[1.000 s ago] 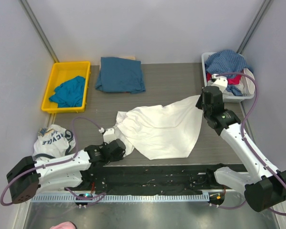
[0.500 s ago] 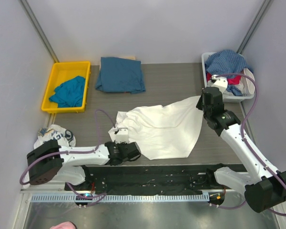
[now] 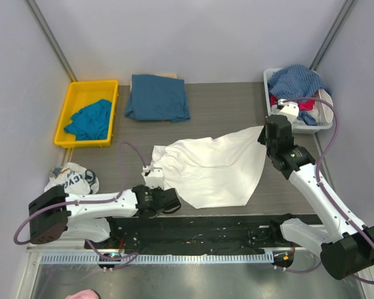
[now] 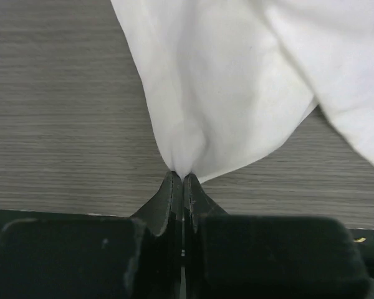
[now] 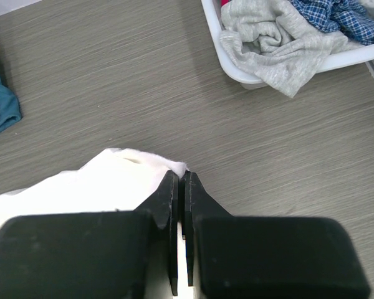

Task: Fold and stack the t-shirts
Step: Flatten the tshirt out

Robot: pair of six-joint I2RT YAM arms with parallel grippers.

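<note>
Between the left gripper's (image 4: 183,180) clenched jaws sits a pinched near-left edge of the white t-shirt (image 3: 212,168); the right gripper (image 5: 182,177) is likewise clamped on the shirt's far-right corner. Spread loosely and rumpled mid-table, this shirt looks not yet folded. At the far edge of the table (image 3: 224,106) a dark blue t-shirt (image 3: 157,97) lies folded flat, seemingly done. Folding the white one and stacking it appear to remain.

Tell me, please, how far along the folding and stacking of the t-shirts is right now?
Done: a dark blue t-shirt lies folded at the table's far side. In hand: the white t-shirt, spread unfolded, is pinched by the left gripper at its near edge and the right gripper at its far corner. Left: folding it and stacking it.
</note>
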